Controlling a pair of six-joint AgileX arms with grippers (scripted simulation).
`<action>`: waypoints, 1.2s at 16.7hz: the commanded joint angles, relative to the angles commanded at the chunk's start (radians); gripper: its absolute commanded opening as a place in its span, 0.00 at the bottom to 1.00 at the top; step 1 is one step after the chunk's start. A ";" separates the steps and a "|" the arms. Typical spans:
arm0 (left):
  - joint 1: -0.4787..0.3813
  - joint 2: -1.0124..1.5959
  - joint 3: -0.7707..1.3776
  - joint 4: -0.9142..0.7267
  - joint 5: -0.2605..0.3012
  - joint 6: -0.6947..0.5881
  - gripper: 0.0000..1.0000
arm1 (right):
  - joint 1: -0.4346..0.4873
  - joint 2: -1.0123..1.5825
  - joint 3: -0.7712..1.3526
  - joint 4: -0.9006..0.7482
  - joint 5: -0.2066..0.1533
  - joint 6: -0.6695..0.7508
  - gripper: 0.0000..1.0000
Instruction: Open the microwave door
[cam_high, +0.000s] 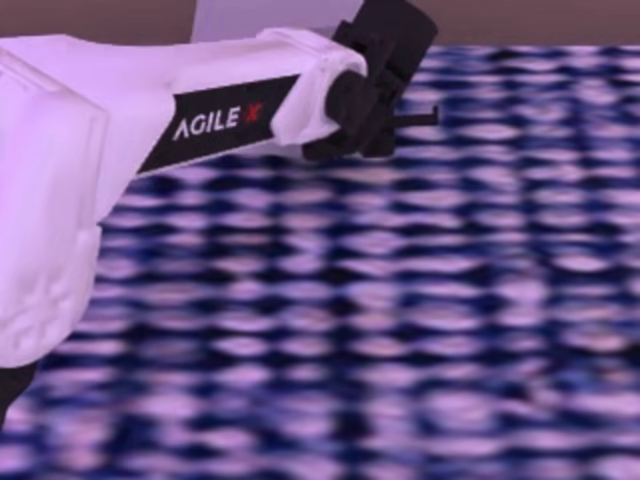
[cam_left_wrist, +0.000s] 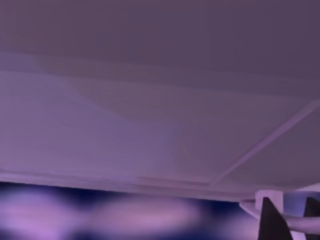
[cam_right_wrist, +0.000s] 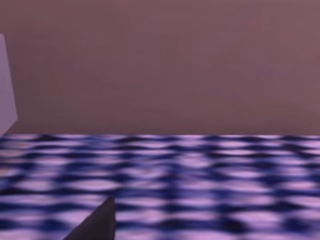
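Left arm reaches across the far left of the counter (cam_high: 420, 300); its end effector (cam_high: 385, 100) sits at the far edge, up against the pale corner of the microwave (cam_high: 270, 15), of which the top view shows only a sliver just behind and beside the wrist. In the left wrist view the microwave door (cam_left_wrist: 150, 125) fills nearly the whole frame as a flat grey panel, very close in front of the end effector, with a raised seam running diagonally across it; two dark fingertips (cam_left_wrist: 272, 222) show at the frame edge beside a small pale projecting piece that may be the handle, but I cannot tell whether they are clenched on it or released. Judgement: the door is a rigid, smooth, hinged panel, light to swing but slippery on its face, so hold belongs on the slim handle at the edge away from the hinge, pulling along the door's arc rather than straight. The counter wears a blue-and-lilac woven pattern, flat and bare near the end effector. A plain brownish wall stands behind the counter. The right end effector (cam_right_wrist: 95, 225) is parked low over the counter, well apart; only a dark tip shows, state unreadable.
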 joint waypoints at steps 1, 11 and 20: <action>0.000 0.000 0.000 0.000 0.000 0.000 0.00 | 0.000 0.000 0.000 0.000 0.000 0.000 1.00; -0.006 0.007 -0.002 0.002 0.008 -0.003 0.00 | 0.000 0.000 0.000 0.000 0.000 0.000 1.00; 0.003 -0.037 -0.063 0.042 0.026 0.041 0.00 | 0.000 0.000 0.000 0.000 0.000 0.000 1.00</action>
